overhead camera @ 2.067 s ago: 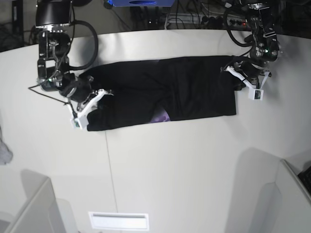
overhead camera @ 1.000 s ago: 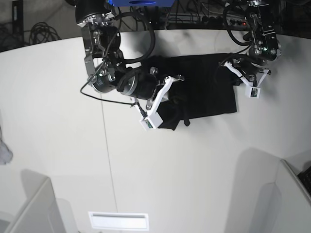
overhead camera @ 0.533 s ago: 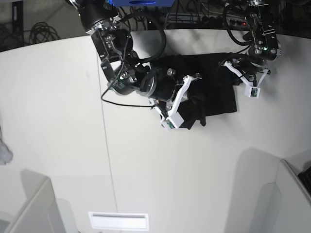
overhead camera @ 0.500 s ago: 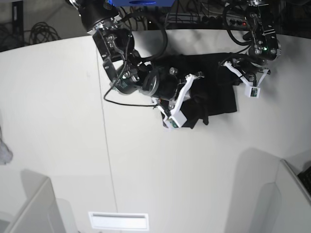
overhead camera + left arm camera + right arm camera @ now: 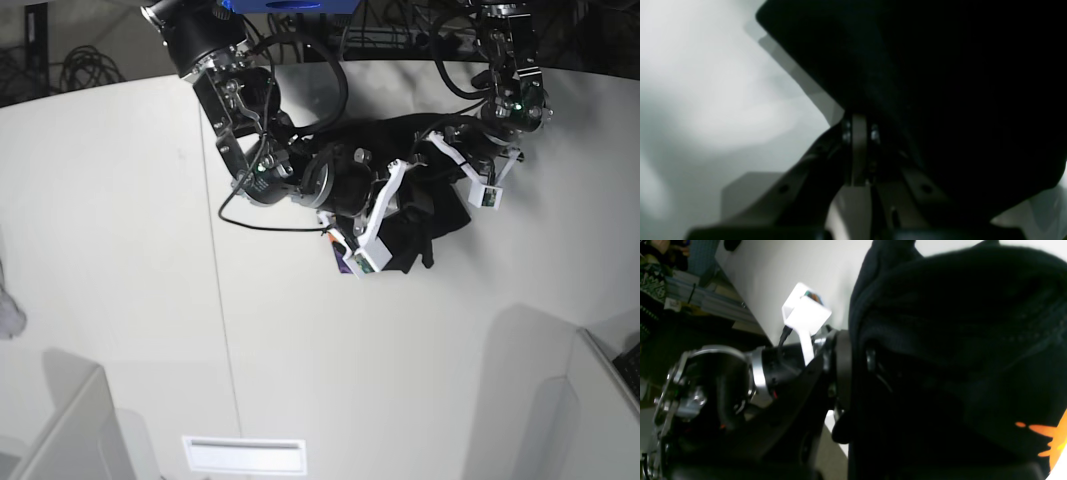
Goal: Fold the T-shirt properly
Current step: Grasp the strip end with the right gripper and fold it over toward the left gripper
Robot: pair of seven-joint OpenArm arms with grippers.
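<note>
The black T-shirt hangs bunched above the white table, between my two grippers. A bit of its purple and orange print shows at the shirt's lower left, and orange print shows in the right wrist view. My right gripper is shut on the cloth, which drapes over its fingers. My left gripper is shut on a black edge of the shirt; its fingers are pressed together.
The two arms are close together over the back right of the table. The left arm's white camera mount is right beside my right gripper. Cables and gear line the table's far edge. A grey partition stands at the front left.
My right gripper has carried its end of the shirt rightward, over the rest, up to the left gripper. The left gripper has shifted a little left. The shirt went from spread out to bunched.
</note>
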